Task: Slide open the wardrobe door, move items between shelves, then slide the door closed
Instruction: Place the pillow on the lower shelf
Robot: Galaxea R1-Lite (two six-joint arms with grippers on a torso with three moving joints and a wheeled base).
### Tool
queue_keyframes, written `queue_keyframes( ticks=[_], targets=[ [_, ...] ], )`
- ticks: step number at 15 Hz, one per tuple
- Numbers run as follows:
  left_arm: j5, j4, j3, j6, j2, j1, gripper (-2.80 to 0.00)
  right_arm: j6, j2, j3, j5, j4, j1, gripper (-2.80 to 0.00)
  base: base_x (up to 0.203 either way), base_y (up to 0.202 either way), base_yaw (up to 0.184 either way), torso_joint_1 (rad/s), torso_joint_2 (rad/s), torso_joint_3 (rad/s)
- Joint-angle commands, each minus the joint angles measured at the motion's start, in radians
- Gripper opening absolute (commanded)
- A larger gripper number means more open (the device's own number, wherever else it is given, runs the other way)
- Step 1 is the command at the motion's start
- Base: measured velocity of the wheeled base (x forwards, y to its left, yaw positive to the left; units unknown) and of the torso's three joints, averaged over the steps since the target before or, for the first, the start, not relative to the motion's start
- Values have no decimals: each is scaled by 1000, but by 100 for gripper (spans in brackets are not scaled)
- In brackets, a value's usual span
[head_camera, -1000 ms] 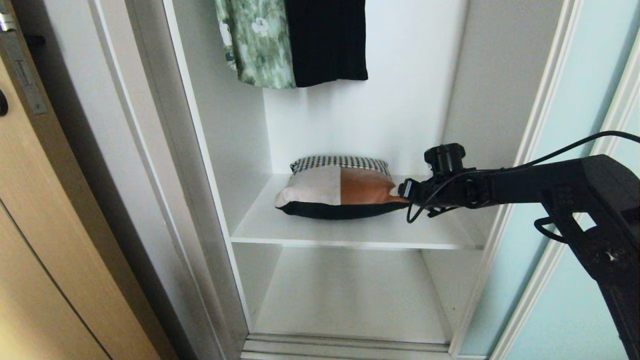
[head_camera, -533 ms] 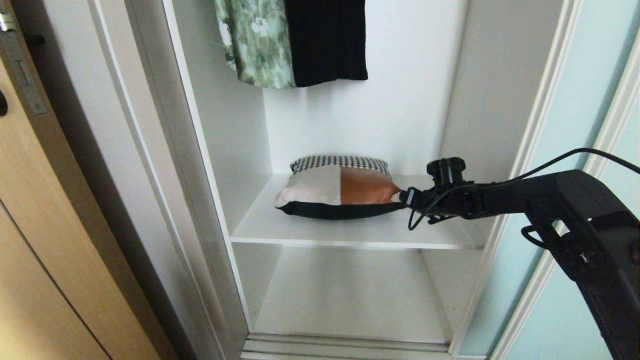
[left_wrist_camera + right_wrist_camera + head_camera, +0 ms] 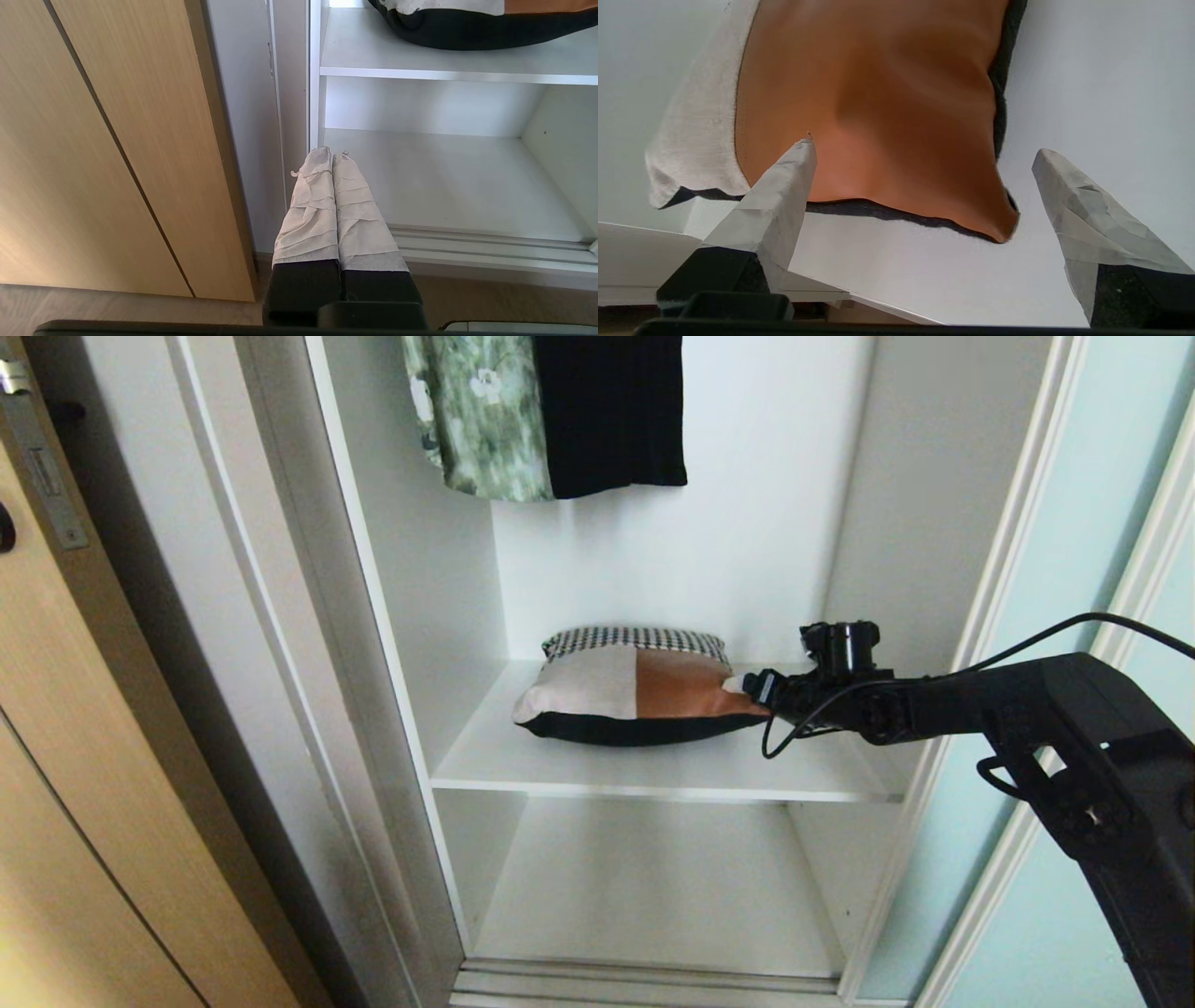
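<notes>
The cushion [image 3: 635,686], with a houndstooth band, beige and rust patches and a black back, lies flat on the upper white shelf [image 3: 653,770]. My right gripper [image 3: 747,689] reaches in from the right to the cushion's near right corner. In the right wrist view that gripper [image 3: 924,149] is open, its taped fingertips [image 3: 803,154] spread either side of the rust corner of the cushion [image 3: 878,93] and holding nothing. The aqua sliding wardrobe door [image 3: 1074,523] stands slid aside on the right. My left gripper [image 3: 332,156] is shut and empty, low before the lower shelf [image 3: 444,182].
A green floral garment [image 3: 476,411] and a black garment [image 3: 611,411] hang above the cushion. A tan wooden door [image 3: 93,756] stands at the left. The ridged floor track [image 3: 644,985] runs along the wardrobe's foot. White side walls [image 3: 420,569] bound the compartment.
My right arm has sunk a little and its wrist has tilted, while the gripper stays at the cushion's right corner. The cushion and the left arm have not moved.
</notes>
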Motion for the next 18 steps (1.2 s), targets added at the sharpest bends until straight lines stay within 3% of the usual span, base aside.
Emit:
queue_keyframes(
  ticks=[1,5,6,7,15,18],
  targets=[
    [0,1,0,0,2,0,-280,23,12,-2,9,-3,0,0,0,0,0,0,0,0],
    [0,1,0,0,2,0,-280,34,18,-7,32,-3,2,0,0,0,0,0,0,0],
    [0,1,0,0,2,0,-280,34,17,-7,32,-1,3,-224,0,0,0,0,0,0],
    [0,1,0,0,2,0,-280,33,16,-7,34,-1,3,-280,0,0,0,0,0,0],
    [0,1,0,0,2,0,-280,36,30,-5,52,13,2,-280,0,0,0,0,0,0],
    [0,1,0,0,2,0,-280,56,14,4,48,80,-11,-280,0,0,0,0,0,0]
  ],
)
